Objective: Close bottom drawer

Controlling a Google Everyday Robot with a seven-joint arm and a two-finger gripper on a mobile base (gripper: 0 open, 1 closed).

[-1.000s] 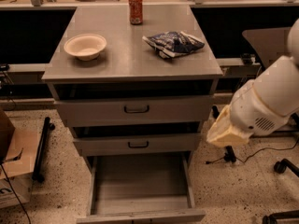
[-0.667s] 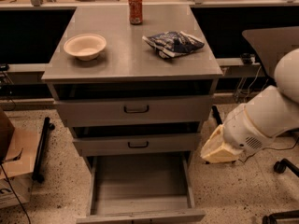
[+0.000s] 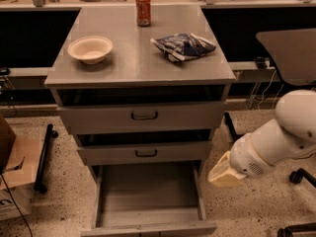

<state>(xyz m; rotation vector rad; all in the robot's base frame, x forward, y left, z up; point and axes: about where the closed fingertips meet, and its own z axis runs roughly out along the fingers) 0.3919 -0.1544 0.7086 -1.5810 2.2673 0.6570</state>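
Note:
The bottom drawer of the grey cabinet is pulled far out toward me, its long shallow tray empty and its front panel at the bottom edge of the view. Its handle is out of view. My gripper is at the end of the white arm, low on the right, just beside the drawer's right side rail. Its closed beige fingers show.
The mid drawer and top drawer stand slightly ajar. On the cabinet top sit a bowl, a soda can and a chip bag. A cardboard box sits left, chair legs right.
My arm has moved downward and slightly left, bringing the gripper from beside the middle drawer down to the level of the open bottom drawer. The drawers have not moved.

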